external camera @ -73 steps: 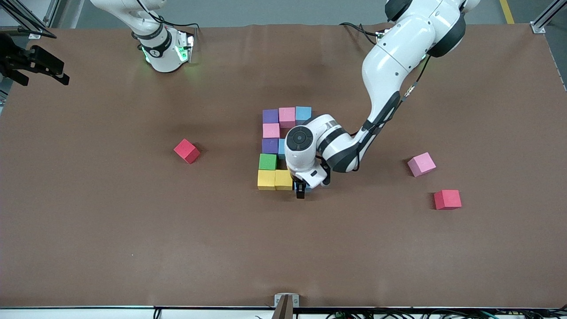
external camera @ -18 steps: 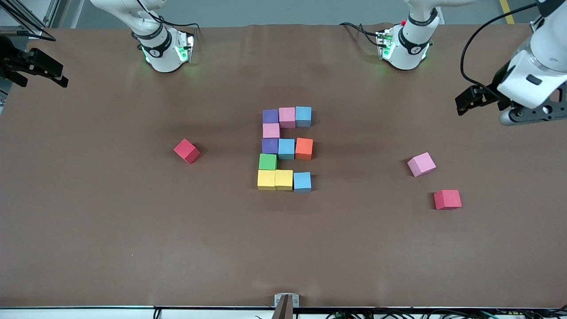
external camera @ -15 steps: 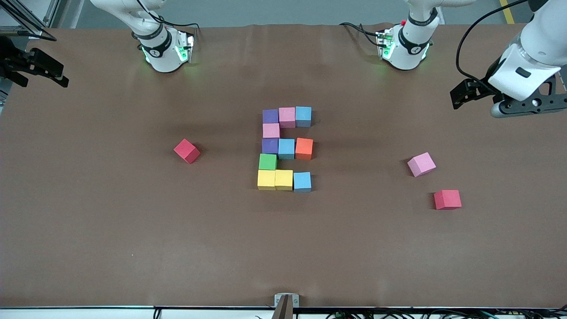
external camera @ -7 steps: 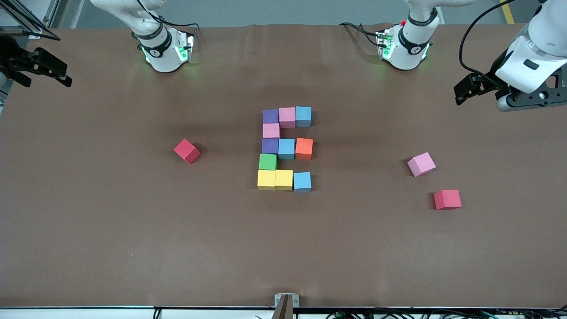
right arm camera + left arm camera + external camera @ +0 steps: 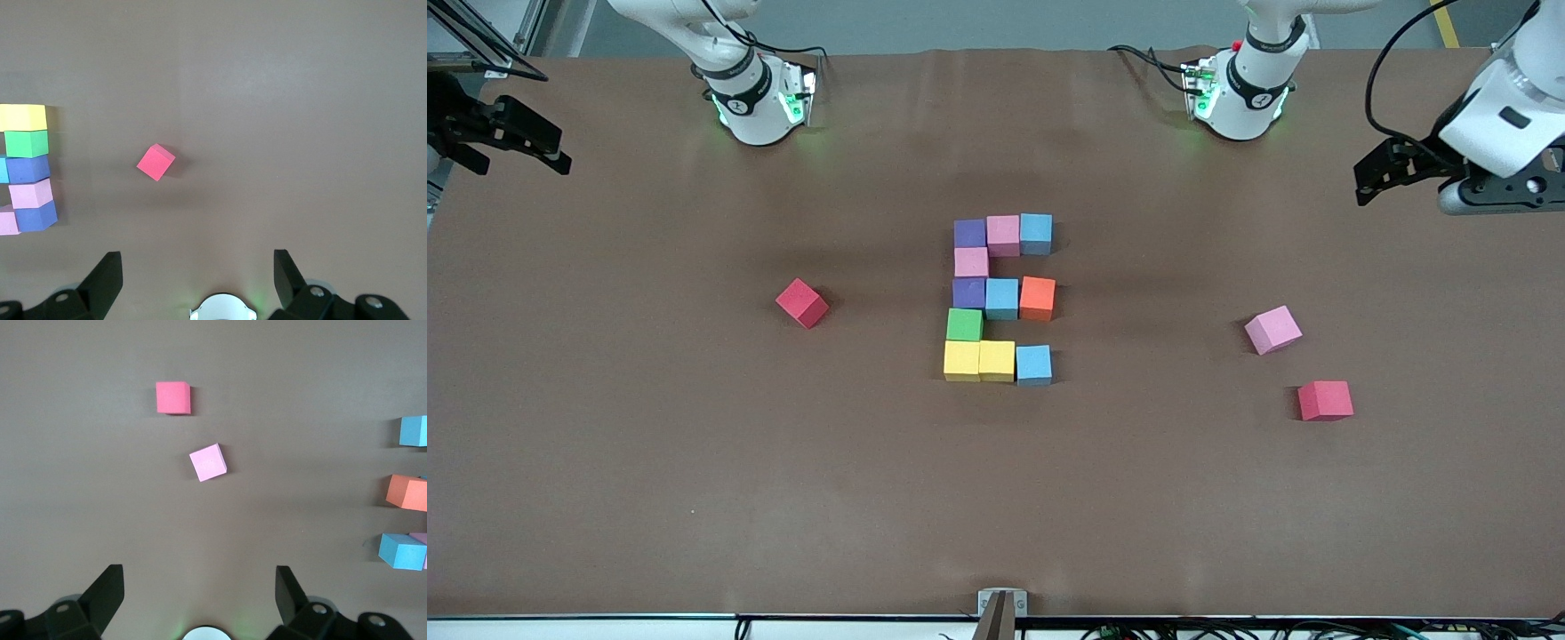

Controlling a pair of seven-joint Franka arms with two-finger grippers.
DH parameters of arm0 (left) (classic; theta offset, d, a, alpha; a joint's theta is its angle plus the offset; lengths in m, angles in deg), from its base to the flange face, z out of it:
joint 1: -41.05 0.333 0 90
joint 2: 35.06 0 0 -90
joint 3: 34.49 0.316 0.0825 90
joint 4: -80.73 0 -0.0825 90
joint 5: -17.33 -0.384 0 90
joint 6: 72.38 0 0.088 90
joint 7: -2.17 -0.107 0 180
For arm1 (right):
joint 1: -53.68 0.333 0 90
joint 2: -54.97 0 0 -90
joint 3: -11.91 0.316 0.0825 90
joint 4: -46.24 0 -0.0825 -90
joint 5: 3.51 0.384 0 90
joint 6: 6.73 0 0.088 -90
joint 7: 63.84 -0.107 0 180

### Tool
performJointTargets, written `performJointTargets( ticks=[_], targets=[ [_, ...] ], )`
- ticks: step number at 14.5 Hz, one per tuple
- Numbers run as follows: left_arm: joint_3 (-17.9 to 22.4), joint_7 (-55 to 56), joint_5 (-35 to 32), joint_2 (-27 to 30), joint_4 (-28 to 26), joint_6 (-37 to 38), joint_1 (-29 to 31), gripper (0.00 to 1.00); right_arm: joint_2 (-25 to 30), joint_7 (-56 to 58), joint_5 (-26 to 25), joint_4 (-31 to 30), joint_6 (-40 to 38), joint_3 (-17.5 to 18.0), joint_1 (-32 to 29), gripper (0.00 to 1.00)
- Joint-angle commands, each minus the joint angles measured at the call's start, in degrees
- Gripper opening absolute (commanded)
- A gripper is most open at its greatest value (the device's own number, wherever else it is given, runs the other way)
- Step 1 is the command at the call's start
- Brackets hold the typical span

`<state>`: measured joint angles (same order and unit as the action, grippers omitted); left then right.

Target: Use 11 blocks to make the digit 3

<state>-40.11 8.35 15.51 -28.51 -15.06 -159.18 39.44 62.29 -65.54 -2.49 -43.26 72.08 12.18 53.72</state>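
Blocks form the digit; spare pink cube lies apart; left gripper and right gripper released.

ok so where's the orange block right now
In the front view the orange block sits at the middle bar's end toward the left arm, touching the light blue block beside it.

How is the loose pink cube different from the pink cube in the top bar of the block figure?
The loose pink cube sits alone on the table toward the left arm's end; the pink cube in the top bar is flanked by a purple cube and a light blue cube. The loose one is turned askew; the bar one lines up squarely with its neighbours. The loose one looks paler. Both look the same size, and neither hand touches them.
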Motion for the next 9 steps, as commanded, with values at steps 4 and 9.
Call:
performJointTargets(
  ticks=[4, 9],
  targets=[
    [0.1, -0.8, 1.6, -0.4, 1.9, 0.8, 1.1, 1.00, 0.7, -0.4, -0.2, -0.7, -0.1, 0.1, 0.5, 1.00],
    [-0.1, -0.9, 1.6, -1.4, 3.5, 1.3, 0.8, 1.00, 0.8, -0.3, -0.4, -0.6, -0.1, 0.0, 0.8, 1.00]
  ],
)
